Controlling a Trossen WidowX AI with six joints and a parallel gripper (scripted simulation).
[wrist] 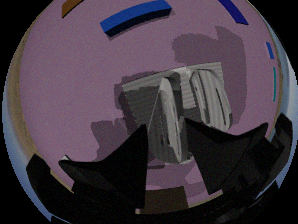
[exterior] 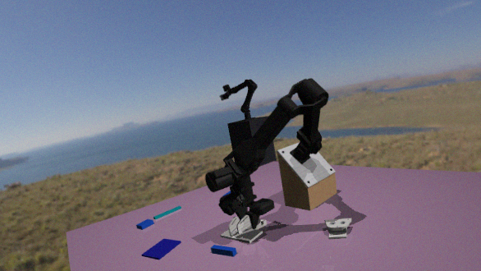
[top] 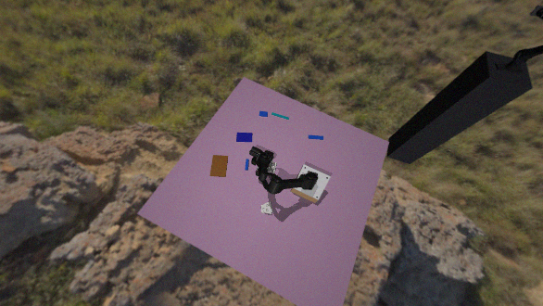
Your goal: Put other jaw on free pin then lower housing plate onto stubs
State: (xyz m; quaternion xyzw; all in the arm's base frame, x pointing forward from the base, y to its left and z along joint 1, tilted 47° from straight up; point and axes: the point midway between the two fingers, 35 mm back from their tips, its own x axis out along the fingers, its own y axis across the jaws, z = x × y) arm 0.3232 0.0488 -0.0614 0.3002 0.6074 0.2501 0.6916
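A pale grey jaw [wrist: 171, 120] [exterior: 245, 226] stands upright between my fingers, over the grey base plate [wrist: 136, 93] [exterior: 229, 235]. My gripper [wrist: 164, 125] [exterior: 249, 220] is shut on it. The other jaw [wrist: 214, 100] [exterior: 233, 227] stands on the base plate beside it, with a gap between them in the wrist view. The pins and the teeth are hidden, so whether the held jaw is seated on its pin cannot be told. The pale housing plate [top: 266, 209] [exterior: 338, 224], with dark holes, is apart from the base, on the table.
A slanted wooden block with a white top [top: 322, 185] [exterior: 320, 176] stands under the arm's mount. A blue bar [top: 246, 164] [exterior: 223, 250] [wrist: 136, 17] lies near the base plate. A dark blue sheet [top: 244, 137] [exterior: 162, 249], a brown sheet [top: 219, 166] and a teal strip [top: 280, 116] [exterior: 167, 213] lie farther off.
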